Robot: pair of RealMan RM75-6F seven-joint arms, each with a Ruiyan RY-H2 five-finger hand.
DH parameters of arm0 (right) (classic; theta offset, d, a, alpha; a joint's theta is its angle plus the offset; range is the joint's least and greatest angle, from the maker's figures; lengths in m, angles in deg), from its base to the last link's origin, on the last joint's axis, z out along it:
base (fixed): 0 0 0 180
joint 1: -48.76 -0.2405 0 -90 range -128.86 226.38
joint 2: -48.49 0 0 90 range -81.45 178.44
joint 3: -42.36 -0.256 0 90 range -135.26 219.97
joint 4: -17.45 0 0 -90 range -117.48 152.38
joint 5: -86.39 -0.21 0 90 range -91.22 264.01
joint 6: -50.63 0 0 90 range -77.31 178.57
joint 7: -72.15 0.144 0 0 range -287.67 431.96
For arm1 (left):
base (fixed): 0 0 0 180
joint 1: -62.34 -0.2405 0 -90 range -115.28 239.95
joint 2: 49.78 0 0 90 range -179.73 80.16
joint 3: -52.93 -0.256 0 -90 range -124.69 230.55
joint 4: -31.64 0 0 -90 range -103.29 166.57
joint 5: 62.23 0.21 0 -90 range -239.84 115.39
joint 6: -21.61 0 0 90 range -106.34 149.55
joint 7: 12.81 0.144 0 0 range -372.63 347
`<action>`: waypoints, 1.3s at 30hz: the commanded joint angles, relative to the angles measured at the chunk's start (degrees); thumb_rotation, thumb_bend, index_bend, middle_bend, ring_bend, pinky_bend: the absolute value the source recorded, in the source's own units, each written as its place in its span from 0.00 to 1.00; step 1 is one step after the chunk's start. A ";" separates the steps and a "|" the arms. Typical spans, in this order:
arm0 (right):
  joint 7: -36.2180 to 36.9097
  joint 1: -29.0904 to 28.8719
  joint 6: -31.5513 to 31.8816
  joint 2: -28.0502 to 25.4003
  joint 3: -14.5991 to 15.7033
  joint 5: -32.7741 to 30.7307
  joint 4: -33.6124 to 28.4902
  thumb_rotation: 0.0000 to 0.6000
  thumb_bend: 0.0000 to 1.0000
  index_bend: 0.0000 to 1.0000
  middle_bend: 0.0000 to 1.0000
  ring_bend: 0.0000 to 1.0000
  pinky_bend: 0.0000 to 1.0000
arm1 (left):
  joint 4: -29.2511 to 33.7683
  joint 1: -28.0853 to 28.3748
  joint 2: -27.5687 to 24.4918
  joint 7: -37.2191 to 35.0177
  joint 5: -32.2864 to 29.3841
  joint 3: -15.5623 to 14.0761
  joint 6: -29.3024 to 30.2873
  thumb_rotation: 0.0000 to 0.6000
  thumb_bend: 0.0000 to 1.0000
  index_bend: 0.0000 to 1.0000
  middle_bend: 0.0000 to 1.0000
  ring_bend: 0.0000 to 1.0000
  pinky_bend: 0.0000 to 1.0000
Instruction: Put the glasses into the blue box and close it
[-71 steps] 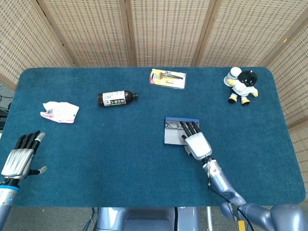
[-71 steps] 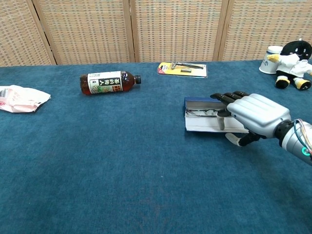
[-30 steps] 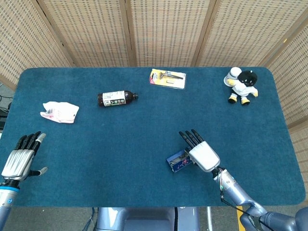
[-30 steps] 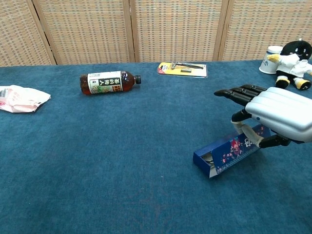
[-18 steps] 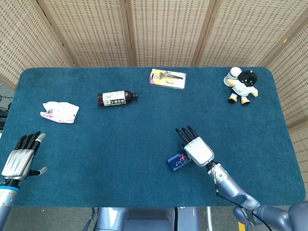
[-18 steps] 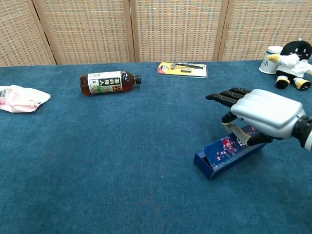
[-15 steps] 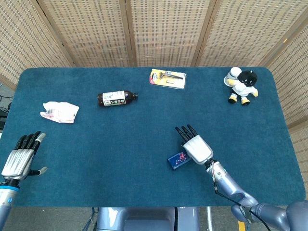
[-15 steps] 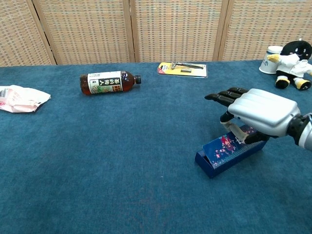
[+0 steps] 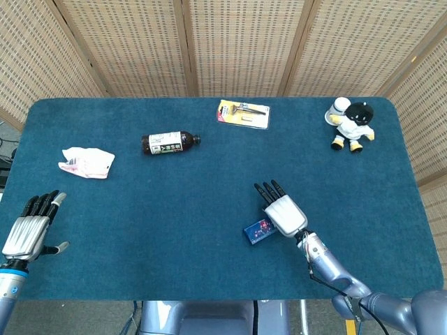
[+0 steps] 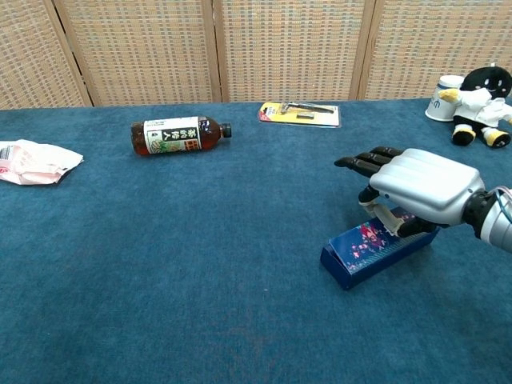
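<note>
The blue box [image 9: 259, 231] with a flower print lies almost shut on the blue table cloth, right of centre and near the front [image 10: 376, 250]. The glasses are not visible. My right hand [image 9: 283, 213] hovers over the box's right end [image 10: 416, 190], palm down with its fingers stretched forward and apart. Its thumb [image 10: 384, 214] touches the lid from above. My left hand [image 9: 28, 230] hovers at the front left corner of the table, fingers spread, holding nothing; only the head view shows it.
A brown bottle [image 9: 170, 142] [image 10: 178, 134] lies on its side at the back left. A crumpled white wrapper [image 9: 87, 162] lies at far left. A yellow razor pack [image 9: 243, 114] sits at the back centre, a plush toy [image 9: 353, 123] at the back right.
The box lay open and flat further back; my right hand dragged it nearer the front, tilted, then its lid came down. It now lies almost shut under the hand. The left hand stayed still.
</note>
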 commanded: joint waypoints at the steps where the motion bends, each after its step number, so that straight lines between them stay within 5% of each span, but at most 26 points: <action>1: 0.18 0.01 0.22 0.17 0.03 0.07 0.24 1.00 0.18 0.27 0.00 0.00 0.06 | 0.02 -0.01 0.00 0.00 0.01 0.01 0.05 1.00 0.00 0.00 0.00 0.00 0.00; 11: 0.67 0.47 3.29 1.87 -0.78 0.40 1.96 1.00 0.03 0.00 0.00 0.00 0.06 | 0.03 -0.02 -0.01 -0.05 -0.02 0.02 0.05 1.00 0.00 0.00 0.00 0.00 0.00; 24: 2.88 0.87 6.00 0.32 -1.29 1.29 -0.33 1.00 0.03 0.00 0.00 0.00 0.06 | -0.06 0.02 -0.06 -0.15 -0.07 0.02 -0.04 1.00 0.00 0.00 0.00 0.00 0.00; 32: 9.33 0.27 2.48 -11.91 -0.41 1.36 -14.67 1.00 0.03 0.00 0.00 0.00 0.06 | -0.02 0.03 -0.04 -0.13 -0.09 0.02 -0.06 1.00 0.00 0.00 0.00 0.00 0.00; 36: 8.42 -2.35 -8.24 -23.86 1.78 -1.63 -25.21 1.00 0.02 0.00 0.00 0.00 0.06 | 0.11 0.01 0.02 0.08 0.02 -0.04 0.03 1.00 0.00 0.00 0.00 0.00 0.00; 39: 4.07 -3.61 -12.87 -25.83 2.11 -5.24 -26.89 1.00 0.03 0.00 0.00 0.00 0.06 | 0.19 -0.04 0.03 0.21 0.12 -0.07 0.17 1.00 0.00 0.00 0.00 0.00 0.00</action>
